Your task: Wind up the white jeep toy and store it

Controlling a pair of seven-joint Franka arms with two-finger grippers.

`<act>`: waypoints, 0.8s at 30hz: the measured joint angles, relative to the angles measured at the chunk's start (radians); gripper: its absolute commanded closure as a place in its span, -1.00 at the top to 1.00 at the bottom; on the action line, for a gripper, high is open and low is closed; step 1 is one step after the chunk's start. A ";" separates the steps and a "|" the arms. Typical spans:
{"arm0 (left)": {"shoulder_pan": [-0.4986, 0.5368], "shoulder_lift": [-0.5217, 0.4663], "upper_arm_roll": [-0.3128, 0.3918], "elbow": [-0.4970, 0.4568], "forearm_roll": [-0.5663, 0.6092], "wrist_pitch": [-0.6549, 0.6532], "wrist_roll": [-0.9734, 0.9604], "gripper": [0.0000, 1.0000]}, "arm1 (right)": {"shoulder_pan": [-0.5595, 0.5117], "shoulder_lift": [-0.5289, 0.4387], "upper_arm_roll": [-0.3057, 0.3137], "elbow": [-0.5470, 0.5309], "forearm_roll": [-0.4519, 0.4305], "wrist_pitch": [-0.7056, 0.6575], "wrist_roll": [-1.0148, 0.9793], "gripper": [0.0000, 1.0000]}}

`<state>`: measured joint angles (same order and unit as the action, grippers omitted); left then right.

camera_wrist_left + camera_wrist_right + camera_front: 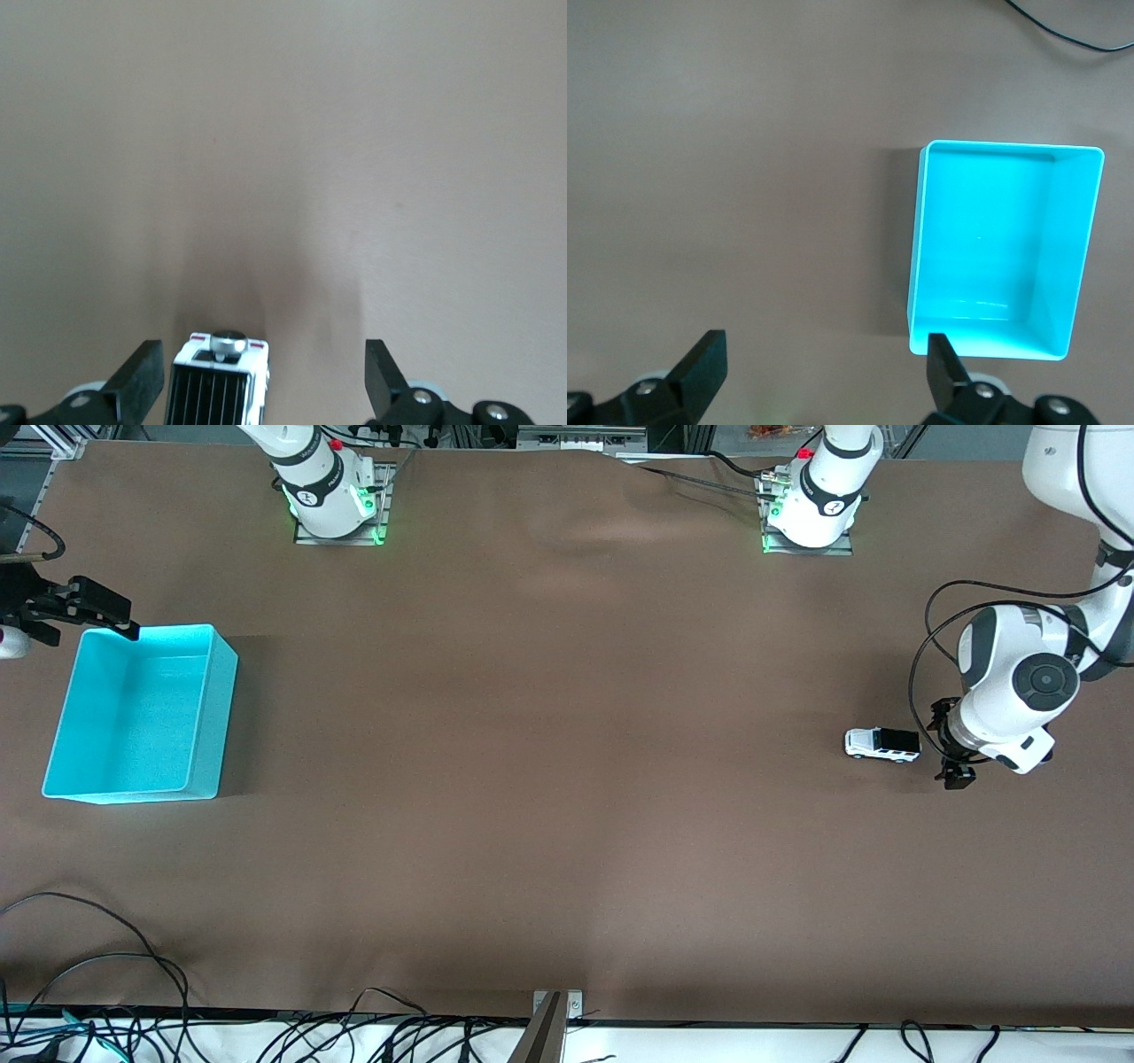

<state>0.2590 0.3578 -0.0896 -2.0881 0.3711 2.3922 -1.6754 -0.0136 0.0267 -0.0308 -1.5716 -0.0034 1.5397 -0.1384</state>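
Left claw (957,766) low at left arm's end of counter (567,824), fingers (142,381) spread wide, gripping nothing; white jeep toy (882,744) sits on counter between them, untouched, just beside claw. Jeep boxy, white, ribbed black rear roof, small silver knob on top. Right claw (89,607) hangs wide open, holding nothing, over corner of turquoise bin (213,717) at right arm's end. Bin rectangular, smooth-walled, empty. Broad bare brown matte surface between jeep and bin.

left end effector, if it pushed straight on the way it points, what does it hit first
Probably the small boxy white jeep toy, sitting low between its open fingers; past it only bare brown table, though depth is unclear.
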 measured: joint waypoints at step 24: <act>0.003 -0.114 -0.050 0.338 -0.158 -0.471 0.578 1.00 | 0.000 0.000 0.000 0.000 0.000 0.000 0.000 1.00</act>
<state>0.2625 0.2441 -0.1399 -1.7501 0.2126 1.9210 -1.0977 -0.0136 0.0267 -0.0308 -1.5715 -0.0034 1.5396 -0.1384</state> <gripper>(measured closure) 0.000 0.000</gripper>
